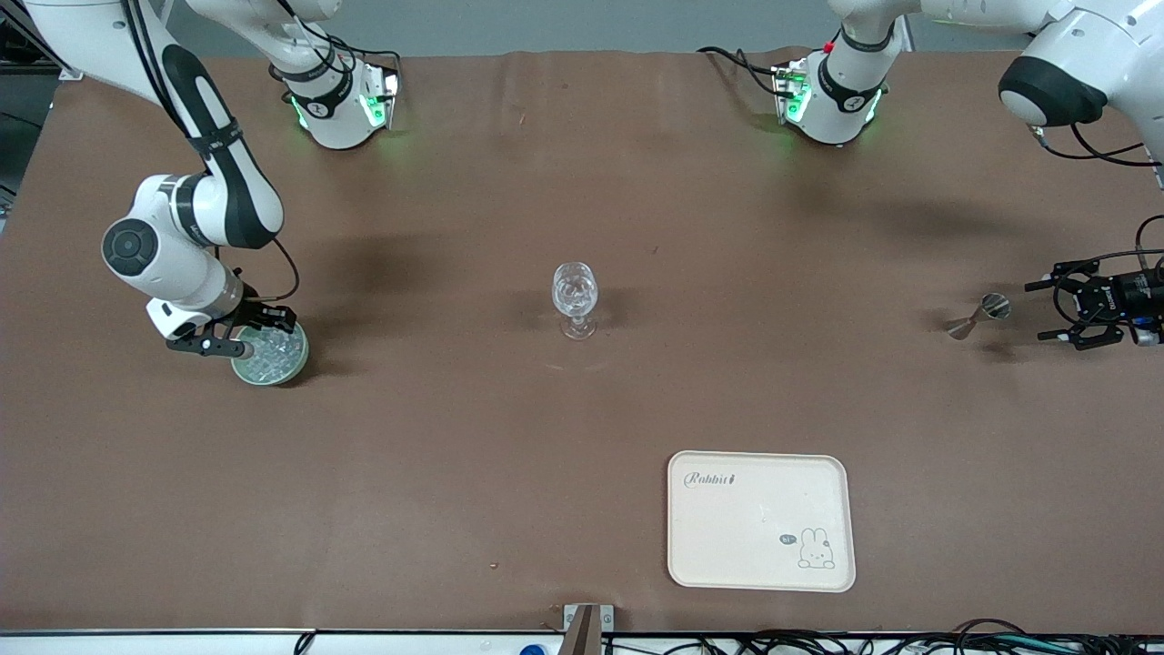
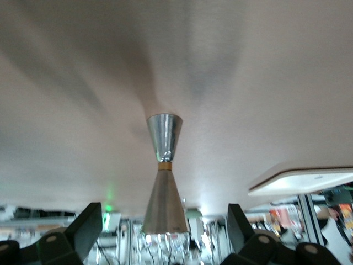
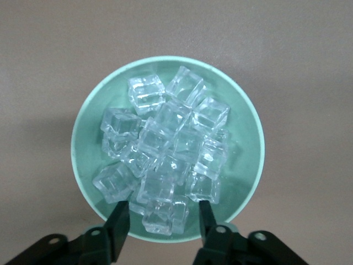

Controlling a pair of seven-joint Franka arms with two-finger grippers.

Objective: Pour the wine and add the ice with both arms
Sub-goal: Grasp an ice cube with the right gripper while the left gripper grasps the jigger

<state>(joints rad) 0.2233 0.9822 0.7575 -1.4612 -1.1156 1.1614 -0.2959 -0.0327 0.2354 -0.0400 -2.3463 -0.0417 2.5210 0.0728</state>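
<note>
Down at the right arm's end of the brown counter, the right hand sits low over a pale green bowl heaped with ice. Its two black fingers stand partly apart, straddling one clear cube at the bowl's rim. In the right wrist view the cube lies between the fingertips, but whether they press on it I cannot tell.

Taking the wine glass as the landmark: it stands upright near the middle of the counter, with clear, glinting contents in its bowl. The green bowl is well apart from the wine glass, toward the right arm's end and slightly nearer the front camera. A metal jigger, hourglass-shaped with a thin gold band at its waist, stands upright well away from the wine glass toward the left arm's end. The left hand waits near the jigger, farther still from the wine glass, fingers spread wide and holding nothing; the left wrist view looks straight at the jigger between those fingers without contact. A cream tray printed with a small rabbit and the word "Rabbit" lies flat, nearer the front camera than the wine glass and somewhat toward the left arm's end.
</note>
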